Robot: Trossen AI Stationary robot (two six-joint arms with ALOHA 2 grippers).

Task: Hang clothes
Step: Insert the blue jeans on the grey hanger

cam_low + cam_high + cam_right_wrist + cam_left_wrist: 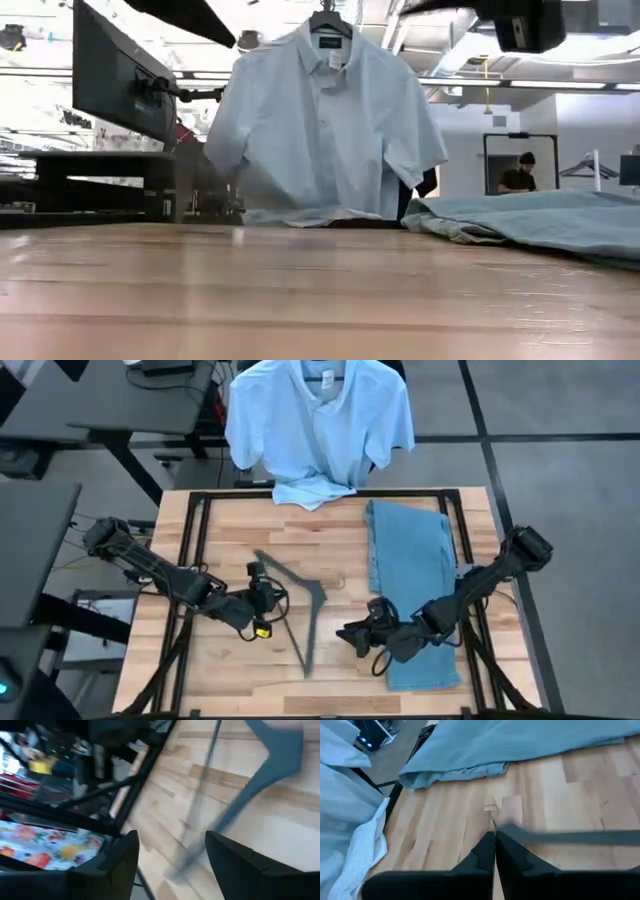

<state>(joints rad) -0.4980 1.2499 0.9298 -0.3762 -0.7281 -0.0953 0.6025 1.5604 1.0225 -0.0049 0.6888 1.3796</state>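
Jeans (412, 590) lie unhung at table's right edge — left gripper (262, 598) pinches hanger (300, 600), right gripper (358, 638) gapes empty; hanger may twist loose.

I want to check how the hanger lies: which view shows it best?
The high view: the whole hanger shows between both grippers. The left wrist view shows one bar, the right wrist view a blurred part; the low view shows none.

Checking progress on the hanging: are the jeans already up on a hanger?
No, the jeans lie flat on the table, while only the pale shirt hangs on a hanger beyond its far edge.
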